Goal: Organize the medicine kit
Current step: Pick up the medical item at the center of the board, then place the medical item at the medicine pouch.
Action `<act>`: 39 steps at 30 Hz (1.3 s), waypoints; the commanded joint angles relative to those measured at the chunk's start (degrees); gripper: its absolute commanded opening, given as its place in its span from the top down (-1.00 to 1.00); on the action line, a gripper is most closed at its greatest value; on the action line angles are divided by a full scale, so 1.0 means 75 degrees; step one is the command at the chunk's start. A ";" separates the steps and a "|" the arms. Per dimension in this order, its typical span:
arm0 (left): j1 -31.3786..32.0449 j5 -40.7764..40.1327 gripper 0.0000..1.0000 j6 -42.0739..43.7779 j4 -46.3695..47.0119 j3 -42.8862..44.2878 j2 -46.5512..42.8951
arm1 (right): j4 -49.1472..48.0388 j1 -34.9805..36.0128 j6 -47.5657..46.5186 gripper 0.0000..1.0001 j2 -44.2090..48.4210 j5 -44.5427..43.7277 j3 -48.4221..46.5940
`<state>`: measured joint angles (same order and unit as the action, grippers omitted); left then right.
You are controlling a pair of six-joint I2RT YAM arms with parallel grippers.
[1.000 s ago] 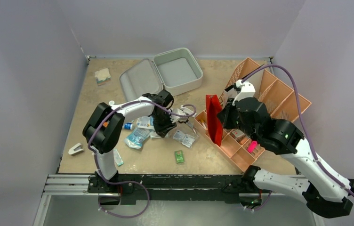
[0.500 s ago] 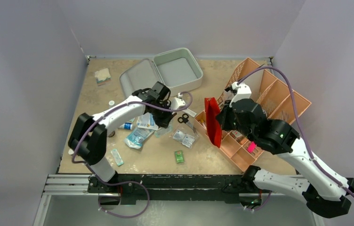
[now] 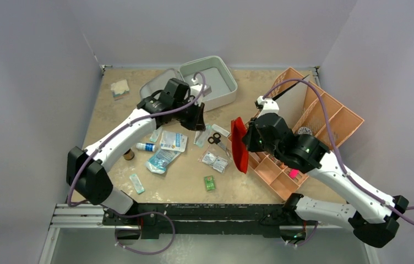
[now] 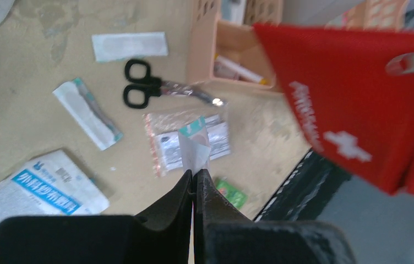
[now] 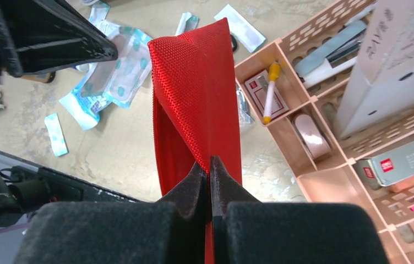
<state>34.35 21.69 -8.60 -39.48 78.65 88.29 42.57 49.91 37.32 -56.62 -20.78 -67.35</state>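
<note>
On the tan table [image 3: 105,118] in front of my two arms, medical supplies lie scattered. The largest thing is one orange compartmented tray [image 3: 334,118] at the right, with boxes and tubes in its cells.

Next in size is the one medicine kit [image 3: 221,99], a pale grey clamshell lying open at the far middle of the table. Its lid is to the left and its grey base, which looks empty, is to the right. Its long axis therefore runs across the table from left to right. The base sits just beyond my left claw [image 3: 198,116] and a little to its right, so my left arm is clearly the nearer one. A short carry away from me should reach it.

My right claw [image 5: 210,165] is just beside the tray's left edge, well apart from the kit. It is clamped on one red fabric pouch [image 3: 240,146] with a white cross, which hangs on edge.

Smaller things on the table:
- one blue-and-white pack [image 3: 173,140]
- one pair of black-handled scissors [image 3: 214,139]
- two small bottles [image 3: 146,147]
- one green packet [image 3: 210,183]
- about seven other flat wrappers and strips, some overlapping, so that count is unsure

Smallest is one white sachet [image 4: 194,151] with a teal end. My left claw is pinched together on it above the table.
</note>
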 commanded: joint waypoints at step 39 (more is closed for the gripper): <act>0.0102 0.1276 1.00 -0.6464 0.5387 -0.2945 -0.2261 | -0.1756 0.0000 0.2076 1.00 -0.1231 0.0263 0.0049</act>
<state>33.95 31.51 -56.21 -4.78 58.57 70.83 32.08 49.87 51.46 -66.00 -18.33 -66.17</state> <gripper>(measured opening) 0.002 0.008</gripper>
